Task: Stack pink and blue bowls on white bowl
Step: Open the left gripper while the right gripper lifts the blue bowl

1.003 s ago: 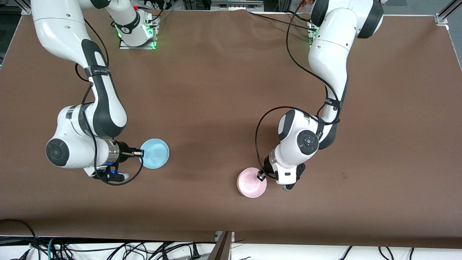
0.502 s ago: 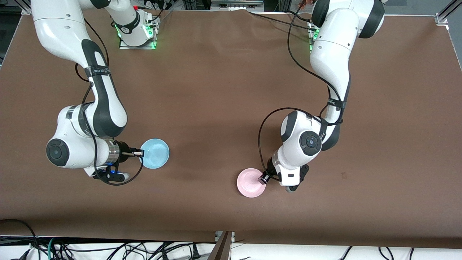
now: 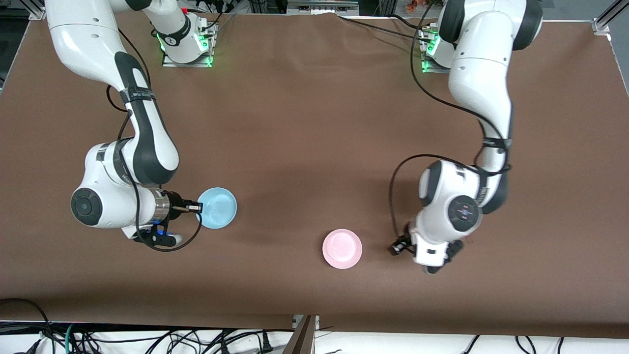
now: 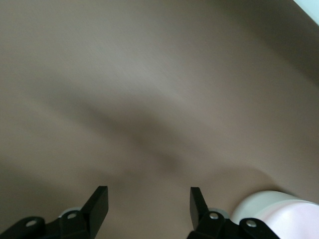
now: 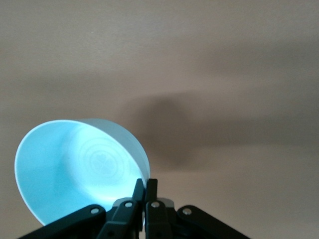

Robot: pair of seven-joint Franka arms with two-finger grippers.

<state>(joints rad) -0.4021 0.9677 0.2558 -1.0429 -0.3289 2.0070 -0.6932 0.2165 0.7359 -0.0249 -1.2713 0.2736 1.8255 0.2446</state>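
Jaws clenched on the rim of the blue bowl (image 3: 216,208), the right gripper (image 3: 195,208) holds it tilted, lifted above the brown bench (image 3: 304,123) toward the right arm's end. The left gripper (image 3: 396,247) hangs just above the bench with its jaws released and holding nothing, near the pink bowl (image 3: 342,249) but apart from it. That bowl sits on the white bowl, nearer the front camera than the blue one. In the left wrist view a pale white-and-pink rounded edge shows beside one fingertip (image 4: 198,201).
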